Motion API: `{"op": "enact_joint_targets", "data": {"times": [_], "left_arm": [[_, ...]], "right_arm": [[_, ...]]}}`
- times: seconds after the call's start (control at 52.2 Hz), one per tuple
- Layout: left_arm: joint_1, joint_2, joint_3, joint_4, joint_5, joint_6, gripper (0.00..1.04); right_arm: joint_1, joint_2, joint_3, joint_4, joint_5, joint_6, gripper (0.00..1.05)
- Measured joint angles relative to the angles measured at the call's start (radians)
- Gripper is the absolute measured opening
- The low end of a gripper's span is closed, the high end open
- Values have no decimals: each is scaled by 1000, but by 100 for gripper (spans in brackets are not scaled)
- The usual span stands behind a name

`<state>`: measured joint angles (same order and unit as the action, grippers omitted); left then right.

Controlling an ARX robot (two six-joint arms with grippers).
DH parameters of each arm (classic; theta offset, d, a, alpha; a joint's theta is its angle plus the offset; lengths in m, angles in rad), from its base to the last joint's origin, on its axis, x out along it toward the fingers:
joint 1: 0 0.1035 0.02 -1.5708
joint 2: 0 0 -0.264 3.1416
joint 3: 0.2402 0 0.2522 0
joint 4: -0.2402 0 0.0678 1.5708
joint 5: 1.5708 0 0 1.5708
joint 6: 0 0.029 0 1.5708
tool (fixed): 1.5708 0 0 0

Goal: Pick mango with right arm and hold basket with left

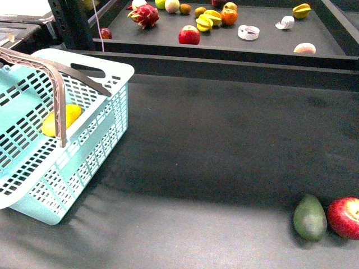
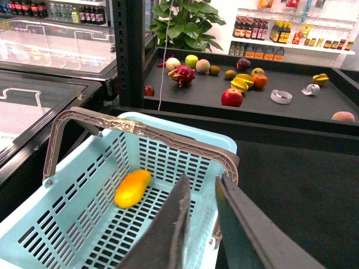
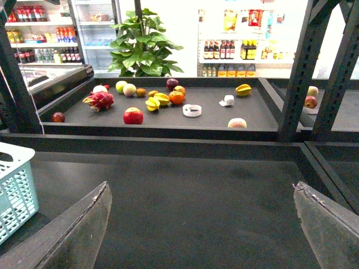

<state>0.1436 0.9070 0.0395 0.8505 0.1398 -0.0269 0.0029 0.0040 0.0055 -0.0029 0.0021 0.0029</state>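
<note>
The pale turquoise basket stands tilted at the left of the dark table, its grey-brown handles raised. The yellow-orange mango lies inside it on the slotted floor, also seen in the left wrist view. My left gripper is short of the basket's near wall, with nothing between its fingers. My right gripper is open and empty above bare table, its fingers wide apart; a corner of the basket shows at the side. Neither gripper shows in the front view.
A dark green avocado-shaped fruit and a red apple lie at the table's front right. Behind a raised black ledge, a back shelf holds a dragon fruit, an apple, starfruits and several other fruits.
</note>
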Motion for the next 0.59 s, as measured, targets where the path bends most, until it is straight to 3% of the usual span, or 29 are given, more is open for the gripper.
{"op": "enact_joint_targets", "data": {"times": [0.038,0.249,0.594], "left_arm": [[-12,-45,-7,-35,-13,4,4],[-134,-269,-18,-225,-132,15,4],[-142,-484,-19,-426,-140,19,4]], "right_arm": [[0,0,0,0,0,0,97],[0,0,0,0,0,0,97],[0,0,0,0,0,0,97]]}}
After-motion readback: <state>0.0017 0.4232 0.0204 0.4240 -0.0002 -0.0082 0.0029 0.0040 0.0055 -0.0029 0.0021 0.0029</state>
